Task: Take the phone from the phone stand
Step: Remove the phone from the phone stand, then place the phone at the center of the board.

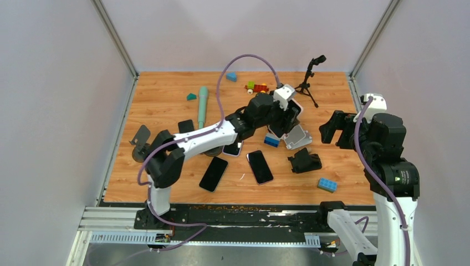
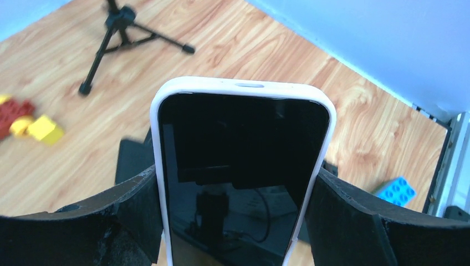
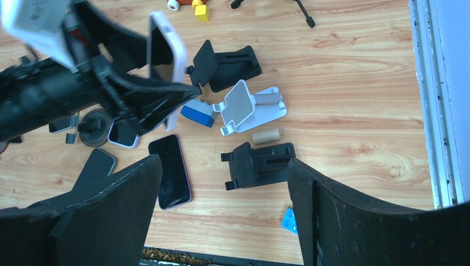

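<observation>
A tripod [image 1: 308, 83] is standing at the far right of the wooden table [image 1: 166, 111]. Left of it, a cluster of red, yellow and green toy bricks [image 1: 256, 87] is sitting near the far edge, and a blue wedge [image 1: 231, 76] is lying further left. A teal tube [image 1: 203, 105] is lying lengthwise, with a small teal block [image 1: 192, 96] just beside it. A blue brick [image 1: 327, 184] is sitting near the front right corner, and a second blue brick [image 1: 271, 141] is resting mid-table. A spare phone [image 1: 213, 173] and a second spare phone [image 1: 259, 166] are lying flat, screens up, near the front. A cork [image 3: 266, 136] is lying on its side.
</observation>
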`<state>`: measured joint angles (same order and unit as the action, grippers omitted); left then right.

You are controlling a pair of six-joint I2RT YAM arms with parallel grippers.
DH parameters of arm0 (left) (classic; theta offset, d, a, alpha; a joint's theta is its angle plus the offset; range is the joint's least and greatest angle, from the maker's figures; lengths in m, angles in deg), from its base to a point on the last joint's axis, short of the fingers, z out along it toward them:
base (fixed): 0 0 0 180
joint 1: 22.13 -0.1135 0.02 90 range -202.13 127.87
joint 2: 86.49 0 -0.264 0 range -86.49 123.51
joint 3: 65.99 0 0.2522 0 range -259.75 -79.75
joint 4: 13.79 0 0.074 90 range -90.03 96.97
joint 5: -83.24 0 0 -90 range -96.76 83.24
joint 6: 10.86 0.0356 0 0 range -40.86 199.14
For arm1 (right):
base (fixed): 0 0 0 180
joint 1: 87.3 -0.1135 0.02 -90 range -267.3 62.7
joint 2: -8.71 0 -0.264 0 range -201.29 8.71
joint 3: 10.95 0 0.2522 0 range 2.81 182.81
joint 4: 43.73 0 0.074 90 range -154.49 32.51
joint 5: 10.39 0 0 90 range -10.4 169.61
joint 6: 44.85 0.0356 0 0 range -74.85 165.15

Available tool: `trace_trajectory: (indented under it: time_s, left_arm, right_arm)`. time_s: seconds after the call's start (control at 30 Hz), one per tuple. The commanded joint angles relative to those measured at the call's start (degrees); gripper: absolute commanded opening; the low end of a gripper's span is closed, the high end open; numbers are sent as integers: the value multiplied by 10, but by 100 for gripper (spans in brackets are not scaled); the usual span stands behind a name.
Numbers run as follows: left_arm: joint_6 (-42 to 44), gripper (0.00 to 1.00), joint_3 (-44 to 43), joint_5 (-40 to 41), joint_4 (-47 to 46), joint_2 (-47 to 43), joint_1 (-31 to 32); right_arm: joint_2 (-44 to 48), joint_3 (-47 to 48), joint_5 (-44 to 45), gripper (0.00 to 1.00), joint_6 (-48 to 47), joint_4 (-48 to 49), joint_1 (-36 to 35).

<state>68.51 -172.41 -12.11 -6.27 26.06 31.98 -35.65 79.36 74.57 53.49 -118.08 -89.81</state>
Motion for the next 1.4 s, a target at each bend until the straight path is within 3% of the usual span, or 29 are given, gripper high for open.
trace_trajectory:
  time_s: [0.0,0.13,0.47,0.73,1.1,1.17,1.3,1.37]
  left_arm:
    - [-36,0,102,50,-32,-132,-7]
    - [-84,0,277,83,-66,-227,-7]
    - [-207,0,513,126,-48,-369,-5]
    - [-268,0,593,178,-43,-412,35]
    - [-313,0,631,191,-69,-354,59]
    - [-314,6,627,188,-67,-327,59]
    - [-309,33,607,179,-51,-281,61]
    - [-309,41,597,175,-48,-262,64]
  right_arm:
    - [4,-2,-3,84,16,9,-3]
    - [3,-15,-11,84,24,14,-3]
    - [6,-59,-34,83,45,31,-3]
    - [8,-87,-46,83,57,40,-3]
    - [8,-117,-63,83,70,51,-2]
    - [9,-118,-63,83,67,51,-3]
    - [10,-120,-60,83,64,51,-3]
    - [10,-120,-62,83,64,51,-2]
